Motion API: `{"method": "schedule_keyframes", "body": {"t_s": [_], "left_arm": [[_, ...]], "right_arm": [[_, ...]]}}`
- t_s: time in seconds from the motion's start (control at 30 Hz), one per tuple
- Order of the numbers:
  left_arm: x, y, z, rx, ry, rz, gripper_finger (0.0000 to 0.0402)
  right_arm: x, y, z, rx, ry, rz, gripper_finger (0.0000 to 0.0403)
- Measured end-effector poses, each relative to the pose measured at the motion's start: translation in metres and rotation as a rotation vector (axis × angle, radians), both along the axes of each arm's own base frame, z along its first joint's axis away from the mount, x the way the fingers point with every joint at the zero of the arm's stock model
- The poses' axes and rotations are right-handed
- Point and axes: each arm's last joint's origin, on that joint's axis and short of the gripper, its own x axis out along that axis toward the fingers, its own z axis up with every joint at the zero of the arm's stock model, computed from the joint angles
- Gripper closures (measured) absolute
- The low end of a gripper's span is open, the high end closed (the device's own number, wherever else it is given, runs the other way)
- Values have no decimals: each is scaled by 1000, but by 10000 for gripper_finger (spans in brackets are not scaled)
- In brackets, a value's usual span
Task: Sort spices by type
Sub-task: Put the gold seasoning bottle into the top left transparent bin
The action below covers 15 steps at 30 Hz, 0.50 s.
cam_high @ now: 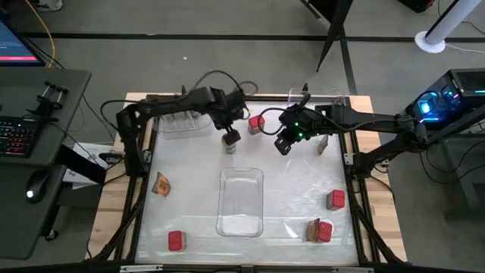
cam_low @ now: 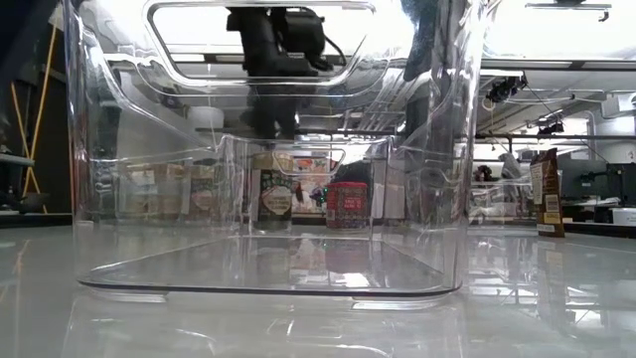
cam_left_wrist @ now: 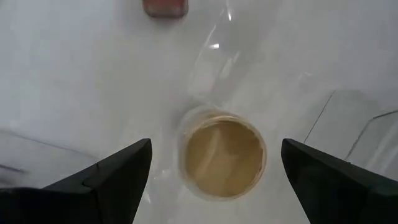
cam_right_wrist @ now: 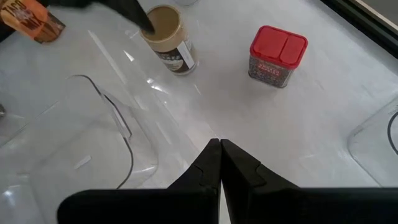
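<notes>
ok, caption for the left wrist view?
Left gripper, jaws open, poised above a tan-lidded spice jar on the white table.

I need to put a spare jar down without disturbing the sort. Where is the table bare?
Bare: between the foil packet and the clear tray, and between that tray and the red container. Crowded: the far middle, where the left gripper hovers open over the tan-lidded jar, beside the shut right gripper.

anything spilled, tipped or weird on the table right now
Nothing stands out. No spill shows. The jar and red box stand upright, the center tray is empty, and the other spices sit scattered, unsorted. Whether the packets are tipped is unclear.
</notes>
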Motion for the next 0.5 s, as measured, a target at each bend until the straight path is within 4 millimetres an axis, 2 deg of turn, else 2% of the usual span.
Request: {"method": "schedule_keyframes", "body": {"t_s": [0.2,0.5], "left_arm": [[12,-5,-22,-27,57,12,57],[10,-9,-25,5,113,-9,57]], "right_arm": [[0,0,0,0,0,0,402],[0,0,0,2,-1,-2,402]]}}
